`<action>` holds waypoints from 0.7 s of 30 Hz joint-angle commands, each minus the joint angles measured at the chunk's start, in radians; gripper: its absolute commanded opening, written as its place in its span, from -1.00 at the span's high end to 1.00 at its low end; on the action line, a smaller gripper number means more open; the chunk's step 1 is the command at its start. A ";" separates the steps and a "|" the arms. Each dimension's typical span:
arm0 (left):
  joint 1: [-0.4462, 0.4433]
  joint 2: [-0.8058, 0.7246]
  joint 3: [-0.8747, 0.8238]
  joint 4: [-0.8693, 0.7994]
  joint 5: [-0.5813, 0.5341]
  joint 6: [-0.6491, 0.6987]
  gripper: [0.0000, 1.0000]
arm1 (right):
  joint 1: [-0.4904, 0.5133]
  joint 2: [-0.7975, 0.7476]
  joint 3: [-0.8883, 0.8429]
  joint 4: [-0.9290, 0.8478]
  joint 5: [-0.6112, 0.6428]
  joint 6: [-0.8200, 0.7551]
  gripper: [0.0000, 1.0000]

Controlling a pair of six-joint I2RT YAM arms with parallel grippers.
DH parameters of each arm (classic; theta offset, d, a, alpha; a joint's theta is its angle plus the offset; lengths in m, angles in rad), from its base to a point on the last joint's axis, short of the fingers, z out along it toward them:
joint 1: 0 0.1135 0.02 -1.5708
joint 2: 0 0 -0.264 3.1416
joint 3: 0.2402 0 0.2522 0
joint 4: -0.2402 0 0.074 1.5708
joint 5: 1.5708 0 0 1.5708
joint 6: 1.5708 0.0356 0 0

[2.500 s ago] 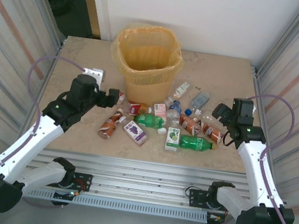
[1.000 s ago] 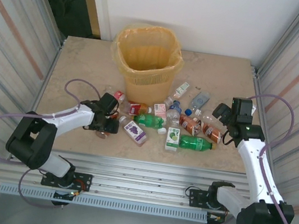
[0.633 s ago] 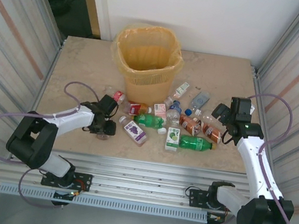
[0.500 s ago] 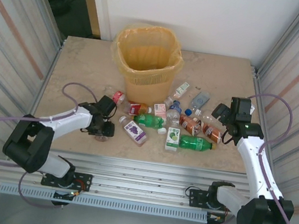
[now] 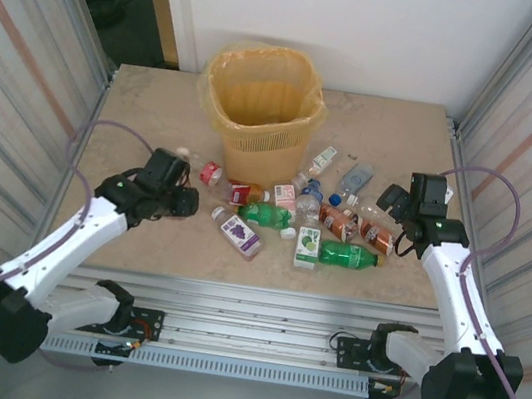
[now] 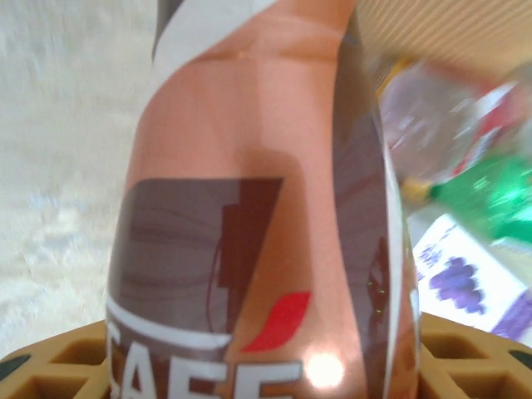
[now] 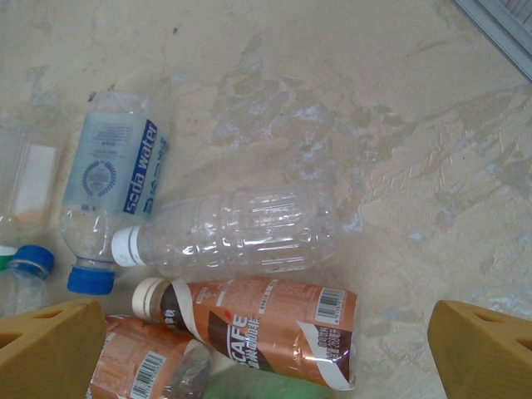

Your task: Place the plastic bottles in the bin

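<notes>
The brown café-label bottle (image 6: 249, 208) is clamped in the left hand (image 5: 183, 201), near and left of the bin (image 5: 263, 143), while the other bottles (image 5: 314, 217) lie scattered on the desk (image 5: 147, 120) before it. The carry seems to be in hand: next the bottle must rise over the lined rim and be released. The right hand (image 5: 394, 202) hangs with fingers wide apart over a clear bottle (image 7: 233, 233), holding nothing.
</notes>
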 commanded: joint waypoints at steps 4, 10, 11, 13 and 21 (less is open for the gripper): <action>0.007 -0.048 0.184 0.144 0.018 0.119 -0.07 | 0.008 -0.017 -0.018 0.009 0.016 0.037 -0.95; 0.007 0.034 0.305 0.361 0.058 0.141 -0.07 | 0.007 -0.034 -0.029 0.013 0.009 0.048 -0.95; 0.007 0.059 0.341 0.390 0.069 0.147 -0.06 | 0.009 -0.036 -0.028 0.011 0.008 0.047 -0.95; 0.007 0.123 0.412 0.427 0.088 0.159 -0.06 | 0.008 -0.039 -0.023 0.005 0.010 0.044 -0.95; 0.007 0.417 0.739 0.444 0.166 0.175 -0.06 | 0.009 -0.062 -0.018 -0.010 0.018 0.042 -0.95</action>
